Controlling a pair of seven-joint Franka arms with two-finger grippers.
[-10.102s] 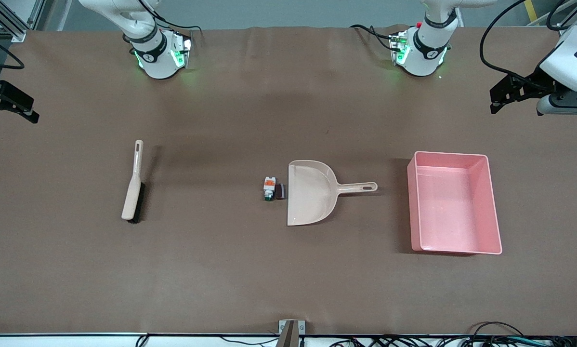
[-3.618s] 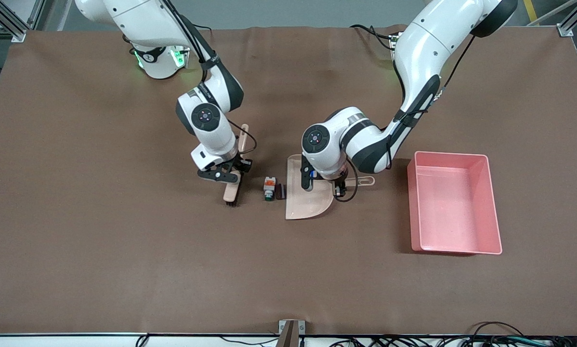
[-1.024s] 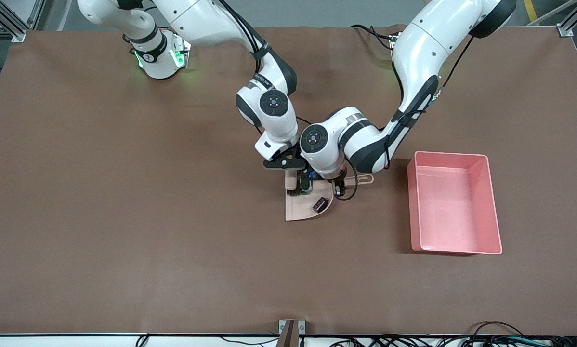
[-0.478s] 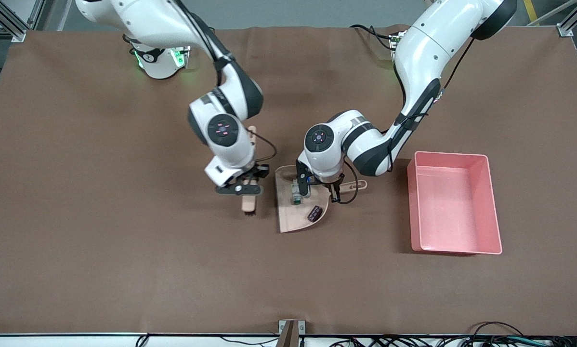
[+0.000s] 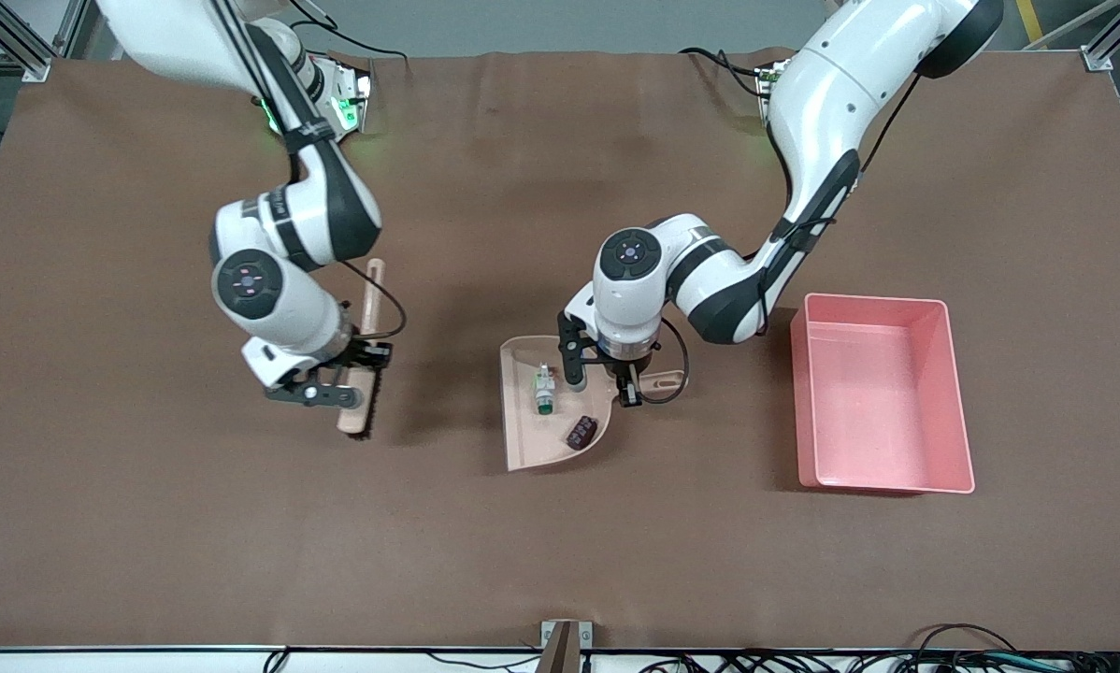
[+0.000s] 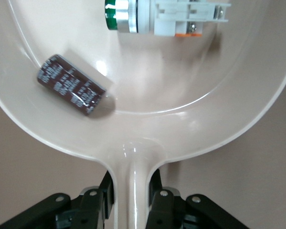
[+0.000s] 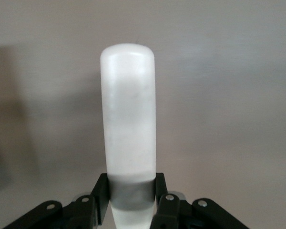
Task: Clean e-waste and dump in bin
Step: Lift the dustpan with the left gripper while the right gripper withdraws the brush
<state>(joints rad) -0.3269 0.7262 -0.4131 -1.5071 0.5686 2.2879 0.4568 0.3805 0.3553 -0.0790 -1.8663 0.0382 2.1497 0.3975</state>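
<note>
Both e-waste pieces lie in the dustpan [image 5: 523, 439] — the white part [image 5: 544, 389] toward its middle, the dark block [image 5: 581, 432] by the curved back wall. The left gripper [image 5: 631, 381] is clamped on the pan's handle. The bin [image 5: 955, 393] sits toward the left arm's end of the table, well apart from the pan. The right gripper [image 5: 359, 369] grips the brush [image 5: 366, 350] over the table — toward the right arm's end.

Front view: high above the table [image 5: 560, 561], facing both arm bases, whole scene visible. Left wrist view: very close over the dustpan [image 6: 148, 129], looking along its handle from the left gripper [image 6: 132, 200]. Right wrist view: equally close, along the brush [image 7: 128, 119] from the right gripper [image 7: 132, 200]. Dustpan and brush shared with front view.
</note>
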